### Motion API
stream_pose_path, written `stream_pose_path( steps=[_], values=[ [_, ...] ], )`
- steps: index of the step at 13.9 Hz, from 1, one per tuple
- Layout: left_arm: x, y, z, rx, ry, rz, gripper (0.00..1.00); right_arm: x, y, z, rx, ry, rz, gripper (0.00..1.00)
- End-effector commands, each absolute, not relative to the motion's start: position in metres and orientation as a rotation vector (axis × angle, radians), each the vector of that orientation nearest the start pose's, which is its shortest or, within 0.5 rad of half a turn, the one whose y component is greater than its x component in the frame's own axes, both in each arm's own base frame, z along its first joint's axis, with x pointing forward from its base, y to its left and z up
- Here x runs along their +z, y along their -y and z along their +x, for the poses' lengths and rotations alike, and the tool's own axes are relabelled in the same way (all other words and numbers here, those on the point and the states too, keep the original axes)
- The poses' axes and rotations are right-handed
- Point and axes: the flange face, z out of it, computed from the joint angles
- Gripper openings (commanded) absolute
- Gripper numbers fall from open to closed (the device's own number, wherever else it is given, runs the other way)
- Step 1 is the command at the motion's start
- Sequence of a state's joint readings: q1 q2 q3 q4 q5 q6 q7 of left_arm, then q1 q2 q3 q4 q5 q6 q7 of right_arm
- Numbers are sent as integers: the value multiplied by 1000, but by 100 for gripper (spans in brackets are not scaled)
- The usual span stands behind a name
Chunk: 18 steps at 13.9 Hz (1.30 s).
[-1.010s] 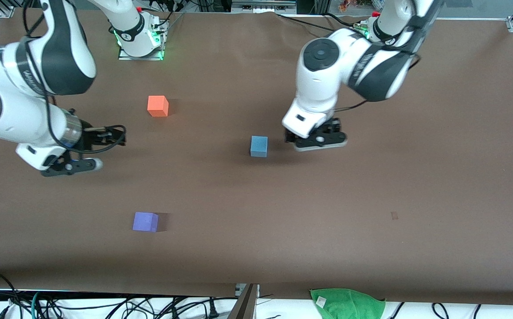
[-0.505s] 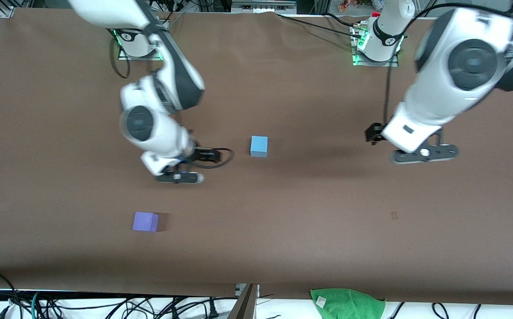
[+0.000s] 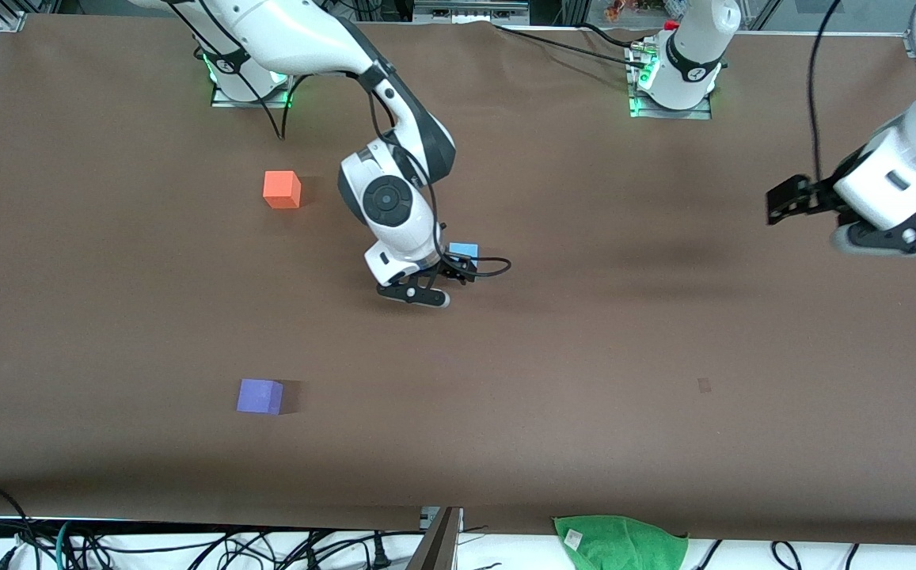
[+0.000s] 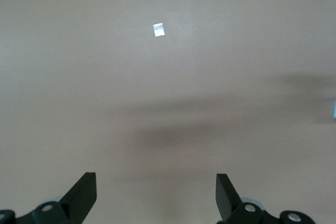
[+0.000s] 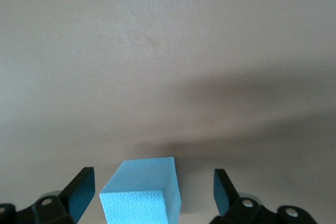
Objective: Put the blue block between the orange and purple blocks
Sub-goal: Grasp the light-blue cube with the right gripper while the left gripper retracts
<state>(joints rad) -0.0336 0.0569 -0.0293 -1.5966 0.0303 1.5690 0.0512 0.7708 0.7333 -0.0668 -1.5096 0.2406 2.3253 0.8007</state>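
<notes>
The blue block (image 3: 465, 250) sits on the brown table near its middle. My right gripper (image 3: 443, 275) is above it. In the right wrist view the blue block (image 5: 140, 195) lies between the open fingers (image 5: 80, 188), with gaps on both sides; the right gripper (image 5: 152, 182) touches nothing. The orange block (image 3: 282, 189) stands toward the right arm's end, farther from the front camera. The purple block (image 3: 260, 396) stands nearer to that camera, in line with the orange one. My left gripper (image 3: 897, 237) hangs open and empty over the left arm's end of the table; its wrist view (image 4: 156, 184) shows bare table.
A green cloth (image 3: 620, 542) lies past the table's front edge. A small pale mark (image 3: 704, 385) is on the table toward the left arm's end; it may be the speck (image 4: 158, 29) in the left wrist view.
My right arm swung from its end of the table to the blue block and is now above it. My left arm drew away from the block toward its own end. No block moved.
</notes>
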Motion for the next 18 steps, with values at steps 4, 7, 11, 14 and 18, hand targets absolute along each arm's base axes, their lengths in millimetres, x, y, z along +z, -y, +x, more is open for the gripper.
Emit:
stream_pose_path(
  steps=[4, 7, 11, 14, 18],
  values=[
    [566, 20, 545, 70, -248, -3117, 100, 230, -503, 521, 57, -373, -2957, 100],
    [558, 22, 551, 89, -200, -3118, 100, 209, -516, 507, 49, -402, -2955, 100],
    [557, 19, 552, 92, -186, -3119, 100, 198, -511, 502, 68, -449, -2968, 98],
    [555, 14, 554, 94, -169, -3122, 100, 202, -503, 511, 53, -447, -2969, 41],
    [557, 14, 554, 89, -171, -3122, 100, 236, -445, 560, 24, -483, -2962, 0]
  ],
)
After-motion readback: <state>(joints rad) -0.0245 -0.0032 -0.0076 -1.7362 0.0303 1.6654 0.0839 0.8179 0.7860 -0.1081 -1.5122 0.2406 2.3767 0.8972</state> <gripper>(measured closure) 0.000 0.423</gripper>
